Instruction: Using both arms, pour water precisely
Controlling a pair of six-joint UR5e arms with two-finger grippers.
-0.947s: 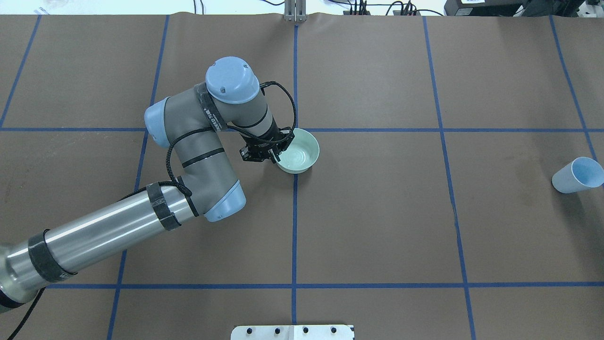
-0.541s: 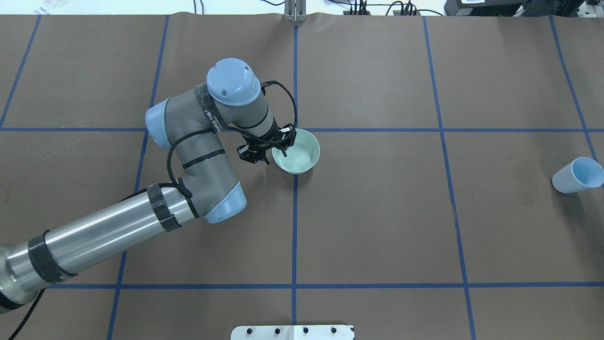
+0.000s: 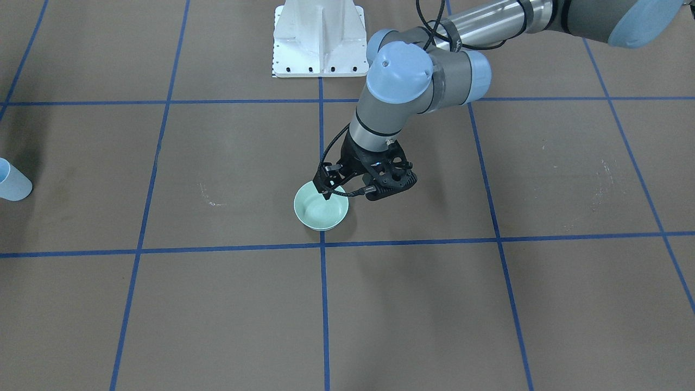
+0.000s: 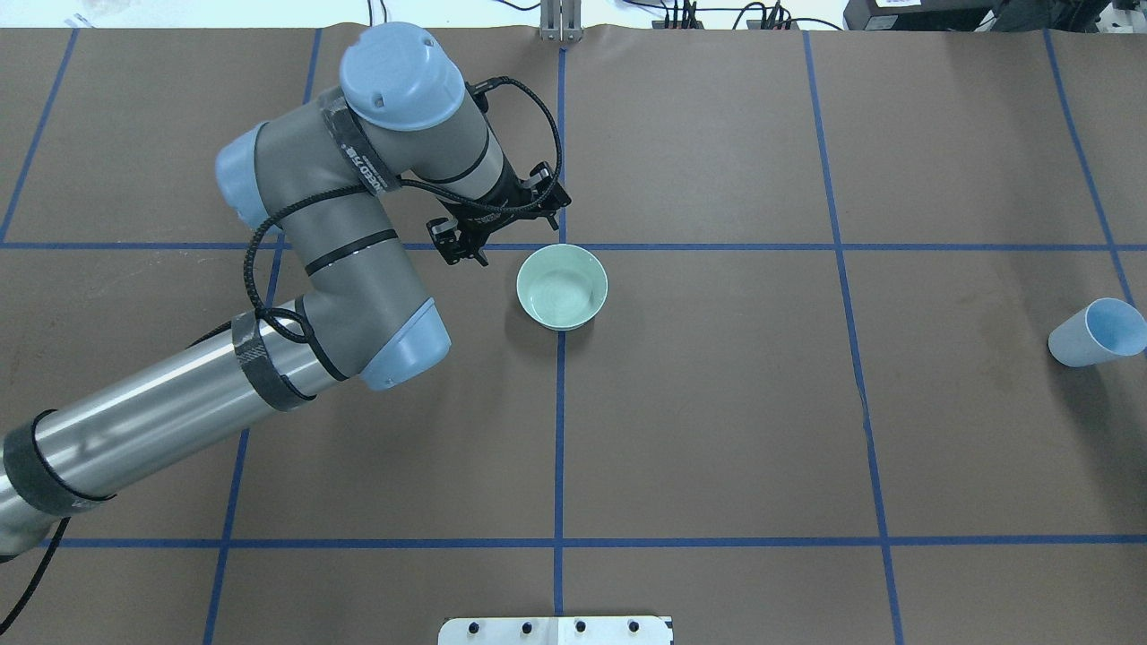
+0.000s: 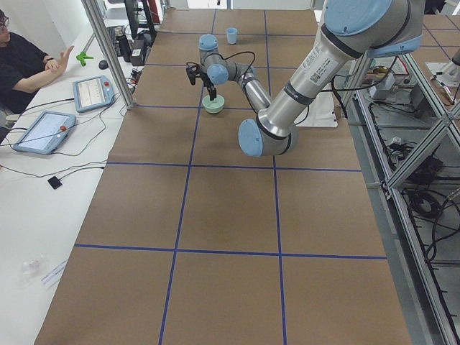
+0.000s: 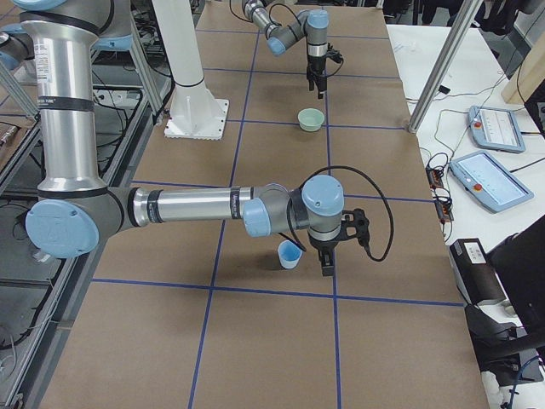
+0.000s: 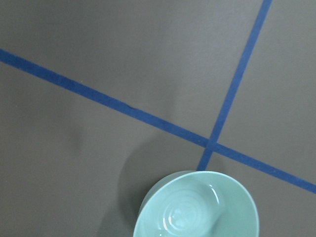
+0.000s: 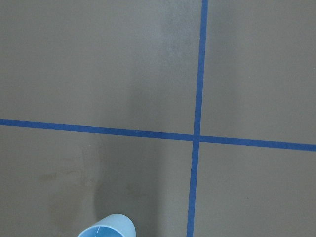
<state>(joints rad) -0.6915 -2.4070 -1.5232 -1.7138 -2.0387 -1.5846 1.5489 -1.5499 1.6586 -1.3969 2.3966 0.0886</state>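
Observation:
A pale green bowl (image 4: 562,287) stands upright on the brown table at a crossing of blue tape lines; it also shows in the front view (image 3: 320,209) and the left wrist view (image 7: 197,207). My left gripper (image 4: 497,226) hangs open and empty above the table, just beyond and left of the bowl, not touching it (image 3: 355,187). A light blue cup (image 4: 1095,333) stands at the far right (image 6: 289,254). My right gripper (image 6: 328,256) is close beside the cup; it is open. The right wrist view shows the cup's rim (image 8: 106,227) and part of its side.
The white bolted pedestal (image 3: 320,38) stands at the table's near edge by the robot base. An operator (image 5: 21,57) sits at a side table with tablets (image 5: 90,90). An aluminium post (image 5: 108,50) stands at that table edge.
My left gripper let go of the bowl's rim, opened, and lifted away upward. The bowl stays in place. The cup has not moved.

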